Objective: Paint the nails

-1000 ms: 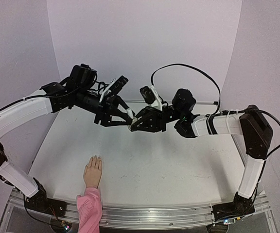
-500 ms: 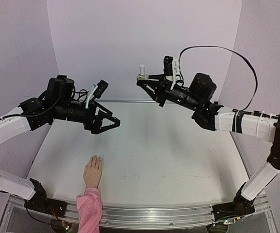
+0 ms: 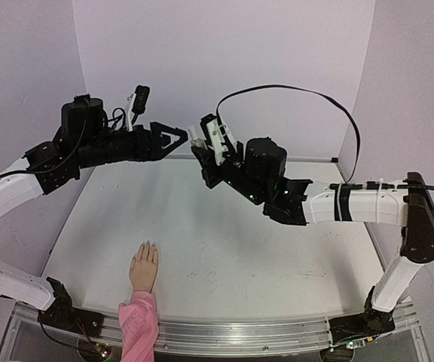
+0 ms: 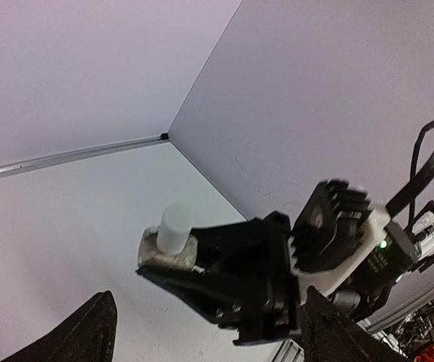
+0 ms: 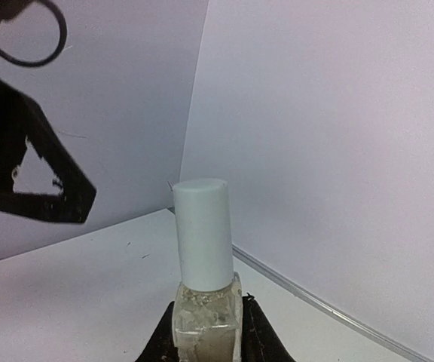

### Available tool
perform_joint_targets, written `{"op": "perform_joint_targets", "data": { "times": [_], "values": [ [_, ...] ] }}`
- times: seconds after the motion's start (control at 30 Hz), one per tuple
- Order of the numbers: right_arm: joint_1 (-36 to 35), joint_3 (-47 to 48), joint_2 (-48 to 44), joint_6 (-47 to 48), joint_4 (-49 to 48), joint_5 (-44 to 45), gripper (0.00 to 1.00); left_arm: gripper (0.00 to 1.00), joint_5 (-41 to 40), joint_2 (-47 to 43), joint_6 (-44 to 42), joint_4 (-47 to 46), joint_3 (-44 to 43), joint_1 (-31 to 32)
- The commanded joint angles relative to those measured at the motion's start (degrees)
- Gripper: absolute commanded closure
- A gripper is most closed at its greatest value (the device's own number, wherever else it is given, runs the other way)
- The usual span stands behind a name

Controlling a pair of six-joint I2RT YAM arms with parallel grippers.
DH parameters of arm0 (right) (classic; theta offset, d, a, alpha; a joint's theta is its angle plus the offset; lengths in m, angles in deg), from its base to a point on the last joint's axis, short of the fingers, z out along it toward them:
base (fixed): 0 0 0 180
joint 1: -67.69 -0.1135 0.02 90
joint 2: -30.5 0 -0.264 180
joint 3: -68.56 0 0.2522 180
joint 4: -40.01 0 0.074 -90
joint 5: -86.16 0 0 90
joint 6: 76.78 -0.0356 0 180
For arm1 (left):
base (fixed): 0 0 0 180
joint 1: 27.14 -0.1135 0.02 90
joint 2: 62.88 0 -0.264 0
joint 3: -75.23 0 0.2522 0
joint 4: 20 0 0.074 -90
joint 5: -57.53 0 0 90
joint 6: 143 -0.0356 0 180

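Flesh-toned nails (image 3: 145, 246) on the mannequin hand (image 3: 143, 271), flat by the near-left table (image 3: 277, 256) edge, well apart from both hands up in the air. Left hand (image 3: 181, 137) spread wide, holding nothing; right hand (image 3: 200, 148) clamped on a white-capped bottle (image 5: 202, 256) just beside it. Wide stretch of white table in between.

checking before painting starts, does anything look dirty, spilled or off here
The bottle looks grubby: its glass is smeared with crusty pale residue below the white cap. No spill shows on the table, and the mannequin hand lies flat near its front edge.
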Motion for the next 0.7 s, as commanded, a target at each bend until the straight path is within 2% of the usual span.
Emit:
{"op": "perform_joint_targets", "data": {
  "times": [0.0,0.37,0.5,0.6,0.67],
  "values": [
    [-1.7,5.0,0.5,2.2,-2.0,4.3,1.0,0.2,-2.7,3.1,-0.3,-5.1,-5.6,0.2],
    [-2.7,7.2,2.0,2.9,0.0,3.5,1.0,0.55,-5.1,6.9,-1.4,-5.2,-7.9,0.2],
    [-2.8,7.9,2.6,3.1,0.6,3.4,1.0,0.58,-4.9,7.2,-1.5,-5.3,-7.9,0.3],
    [-2.9,8.1,2.8,3.1,0.8,3.4,1.0,0.54,-5.1,7.0,-2.0,-5.5,-7.6,0.6],
    [-2.9,8.1,2.7,3.0,0.9,3.3,1.0,0.58,-5.1,7.0,-2.6,-5.5,-7.5,0.7]
  ]
}}
